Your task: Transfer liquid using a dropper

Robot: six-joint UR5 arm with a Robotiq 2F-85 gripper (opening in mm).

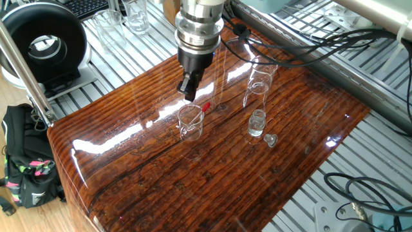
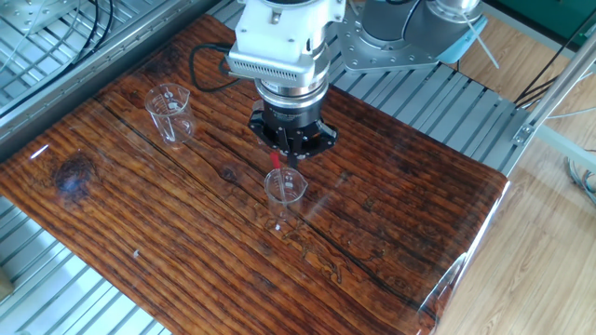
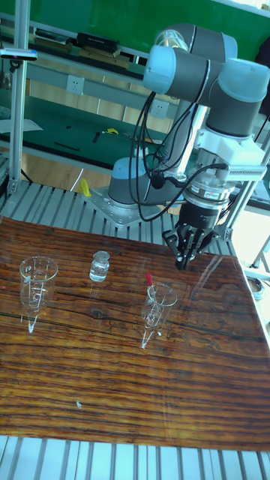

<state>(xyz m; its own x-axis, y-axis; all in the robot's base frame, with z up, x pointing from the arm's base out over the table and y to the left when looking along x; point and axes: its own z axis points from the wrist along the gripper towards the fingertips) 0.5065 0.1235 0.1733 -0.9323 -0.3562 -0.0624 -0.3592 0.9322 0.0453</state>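
The dropper (image 1: 205, 108) leans inside a small clear glass (image 1: 190, 122) near the middle of the wooden table. Its red bulb (image 3: 148, 279) pokes up over the rim, and the thin tube is barely visible in the glass (image 2: 285, 189). My gripper (image 1: 188, 95) hangs a little above and beside the bulb without touching it. Its fingers are shut together on nothing, as the tall view of the gripper (image 3: 181, 262) also shows. I cannot make out any liquid in the glass.
A larger straight-sided glass beaker (image 1: 257, 87) stands to the right. A small glass bottle (image 1: 257, 122) and its loose stopper (image 1: 271, 140) sit in front of the vessel. A black round device (image 1: 42, 42), more glassware (image 1: 135, 16) and cables lie around the table edges.
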